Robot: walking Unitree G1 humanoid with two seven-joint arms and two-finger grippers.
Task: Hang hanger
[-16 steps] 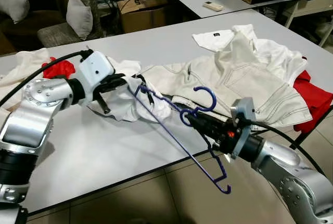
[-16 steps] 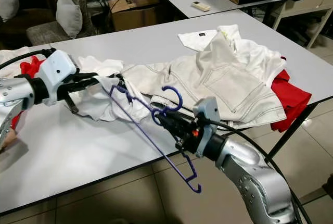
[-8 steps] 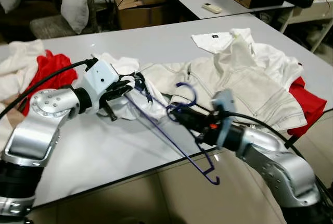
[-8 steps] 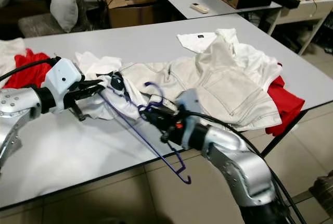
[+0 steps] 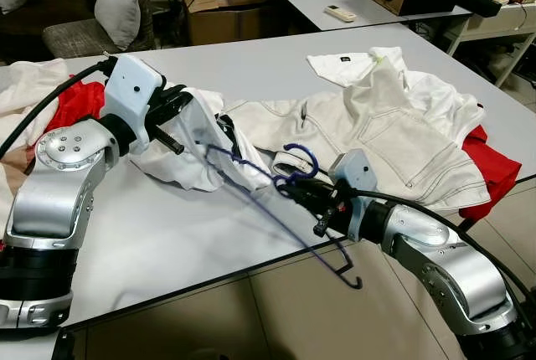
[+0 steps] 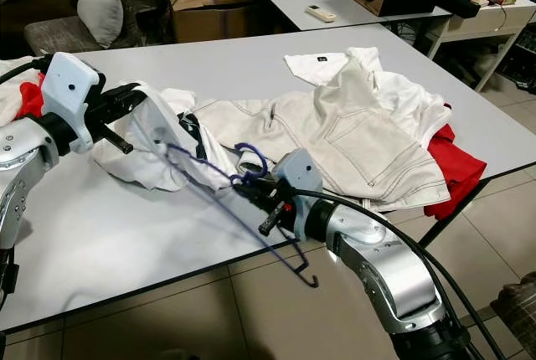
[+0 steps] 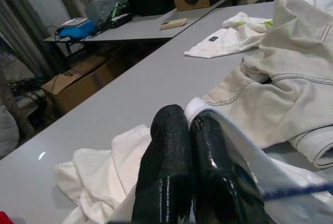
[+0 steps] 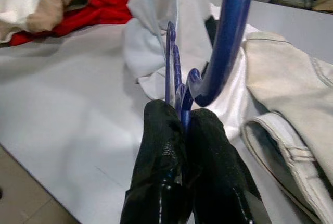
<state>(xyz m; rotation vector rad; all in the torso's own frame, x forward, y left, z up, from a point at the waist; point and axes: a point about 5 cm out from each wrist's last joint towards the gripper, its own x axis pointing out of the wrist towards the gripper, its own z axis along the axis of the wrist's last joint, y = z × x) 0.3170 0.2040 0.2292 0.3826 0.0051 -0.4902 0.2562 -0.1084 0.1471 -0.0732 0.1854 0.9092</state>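
The right tool [image 5: 295,190] pinches the blue hanger [image 6: 219,177] at its neck, just below the hook, while the left tool [image 6: 132,100], pressed together on the white garment [image 5: 197,151], lifts the cloth over the hanger's far arm. I would hold the cloth taut and slide that arm deeper inside. The hanger's near arm hangs over the worktop [image 5: 193,234] edge, where there is free room.

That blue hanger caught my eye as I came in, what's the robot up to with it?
It is putting a garment on the blue hanger. The right hand is shut on the hanger's neck just below the hook, at the table's front edge. The left hand pinches a white shirt and lifts it off the table, with the hanger's far end reaching into the fabric. A cream jacket lies beside them.
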